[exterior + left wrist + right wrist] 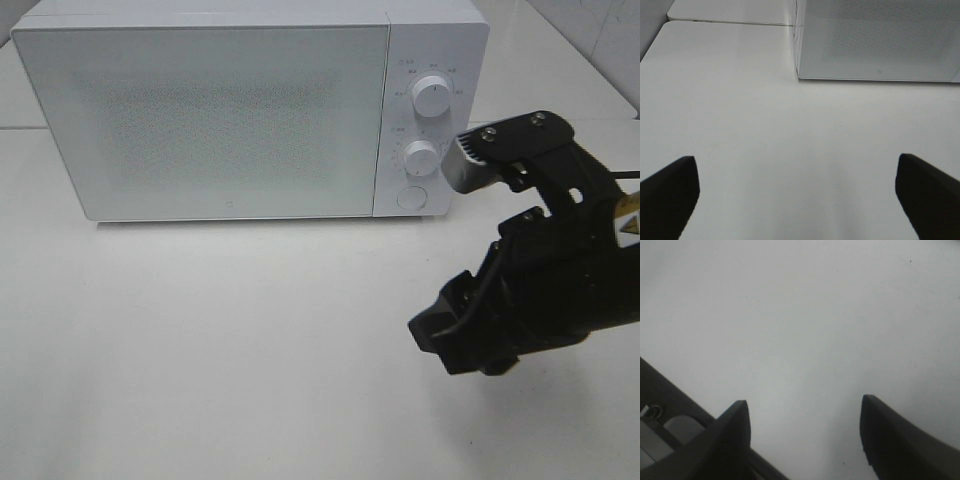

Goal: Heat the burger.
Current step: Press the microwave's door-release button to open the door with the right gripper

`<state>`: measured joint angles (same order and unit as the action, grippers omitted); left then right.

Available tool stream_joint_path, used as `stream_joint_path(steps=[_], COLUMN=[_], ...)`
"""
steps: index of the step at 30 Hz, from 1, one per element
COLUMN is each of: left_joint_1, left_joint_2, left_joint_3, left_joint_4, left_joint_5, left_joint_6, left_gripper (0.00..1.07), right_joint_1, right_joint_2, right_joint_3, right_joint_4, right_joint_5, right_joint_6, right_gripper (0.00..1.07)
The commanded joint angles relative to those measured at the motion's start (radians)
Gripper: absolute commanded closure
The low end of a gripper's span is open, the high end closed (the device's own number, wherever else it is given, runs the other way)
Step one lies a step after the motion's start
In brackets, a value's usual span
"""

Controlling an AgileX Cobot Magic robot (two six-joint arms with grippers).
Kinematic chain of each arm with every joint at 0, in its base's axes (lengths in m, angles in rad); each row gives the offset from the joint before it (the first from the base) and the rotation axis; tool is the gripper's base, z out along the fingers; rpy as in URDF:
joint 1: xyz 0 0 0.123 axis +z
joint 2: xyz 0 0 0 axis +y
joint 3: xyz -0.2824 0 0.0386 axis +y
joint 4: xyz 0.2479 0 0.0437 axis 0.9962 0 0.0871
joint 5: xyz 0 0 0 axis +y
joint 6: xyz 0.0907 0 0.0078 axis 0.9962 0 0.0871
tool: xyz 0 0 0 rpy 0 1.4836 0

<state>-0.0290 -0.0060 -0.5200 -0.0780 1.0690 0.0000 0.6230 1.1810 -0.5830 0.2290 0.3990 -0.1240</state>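
Shows a white microwave (200,110), door shut, at the back of the worktop (200,350). Finds the right end effector (802,410) released, jaws apart over the worktop, before the dials (431,95). Finds the left end effector (796,165) spread wide, gripping nothing, facing the microwave's front. Cannot tell where the burger is.

- Exterior high view: bright, even, washed-out light; the white table (200,350) almost merges with the microwave (200,110).
- A thin dark shadow runs under the microwave's front edge.
- The right arm (540,290), at 4 o'clock, is near-black and soft, with little detail.
- Left wrist view: bright and slightly grainy; left fingers (667,200) out of focus.
- Right wrist view: dimmer and greyer; right fingers (725,440) blurred.
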Motion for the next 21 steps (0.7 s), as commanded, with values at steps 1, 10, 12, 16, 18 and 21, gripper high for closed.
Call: stream_joint_path(steps=[1, 10, 12, 16, 18, 21], left_joint_1=[0.003, 0.003, 0.003, 0.003, 0.003, 0.003], left_joint_2=[-0.015, -0.015, -0.015, -0.015, -0.015, -0.015], left_joint_3=[0.002, 0.002, 0.002, 0.002, 0.002, 0.002], left_joint_4=[-0.004, -0.004, -0.004, -0.005, -0.005, -0.005], left_joint_5=[0.001, 0.001, 0.001, 0.001, 0.001, 0.001], left_joint_6=[0.0, 0.0, 0.0, 0.0, 0.0, 0.0], left_gripper=[0.06, 0.06, 0.06, 0.06, 0.06, 0.06], right_joint_1=[-0.006, -0.006, -0.006, -0.006, -0.006, -0.016], right_joint_2=[-0.082, -0.291, -0.397, -0.482, -0.547, -0.638], right_joint_3=[-0.008, -0.008, -0.008, -0.008, -0.008, -0.008], right_joint_4=[-0.053, -0.062, -0.08, -0.099, -0.117, -0.155], right_joint_5=[0.128, 0.292, 0.395, 0.459, 0.493, 0.544], right_joint_6=[0.047, 0.092, 0.115, 0.136, 0.151, 0.175], right_gripper=[0.42, 0.25, 0.25, 0.25, 0.25, 0.25])
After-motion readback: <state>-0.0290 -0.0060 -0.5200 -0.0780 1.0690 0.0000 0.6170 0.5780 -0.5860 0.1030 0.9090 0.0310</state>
